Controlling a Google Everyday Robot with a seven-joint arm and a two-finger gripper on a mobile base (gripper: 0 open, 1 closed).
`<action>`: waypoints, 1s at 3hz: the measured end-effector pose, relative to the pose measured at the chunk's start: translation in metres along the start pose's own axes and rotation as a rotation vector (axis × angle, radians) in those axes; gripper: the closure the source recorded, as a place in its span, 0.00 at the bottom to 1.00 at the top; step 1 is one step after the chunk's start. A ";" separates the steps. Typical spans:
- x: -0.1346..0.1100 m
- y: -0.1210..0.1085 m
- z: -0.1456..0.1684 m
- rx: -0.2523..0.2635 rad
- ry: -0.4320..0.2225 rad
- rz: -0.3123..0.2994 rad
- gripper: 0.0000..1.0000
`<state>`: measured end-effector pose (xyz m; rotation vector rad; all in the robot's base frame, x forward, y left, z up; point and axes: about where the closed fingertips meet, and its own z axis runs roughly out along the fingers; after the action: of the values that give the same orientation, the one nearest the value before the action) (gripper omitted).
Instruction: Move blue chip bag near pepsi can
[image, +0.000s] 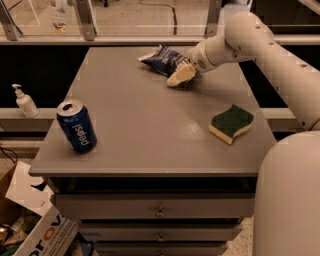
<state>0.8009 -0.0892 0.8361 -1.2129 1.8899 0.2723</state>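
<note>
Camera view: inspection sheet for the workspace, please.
Surface: grey table over drawers.
Job's things: blue chip bag at the far edge; pepsi can standing front left, well apart from it.
Clutter: sponge on the right.
Grippers: the gripper is at the bag's near right end, low over the table.
Cables: one dark cable beyond the far edge.
Surroundings: pump bottle left of the table; cardboard box below front left.

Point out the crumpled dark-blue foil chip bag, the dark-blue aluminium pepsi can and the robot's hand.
Blue chip bag (162, 58): camera view, printed middle.
Pepsi can (78, 132): camera view, lettered side.
Hand (178, 77): camera view, cream tip beside the bag's right end.
</note>
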 end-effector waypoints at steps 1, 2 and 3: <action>-0.007 -0.004 -0.006 -0.002 -0.026 0.008 0.42; -0.019 0.002 -0.023 -0.019 -0.066 0.015 0.65; -0.034 0.026 -0.046 -0.080 -0.120 0.006 0.88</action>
<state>0.7600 -0.0806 0.8838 -1.2170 1.7935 0.4189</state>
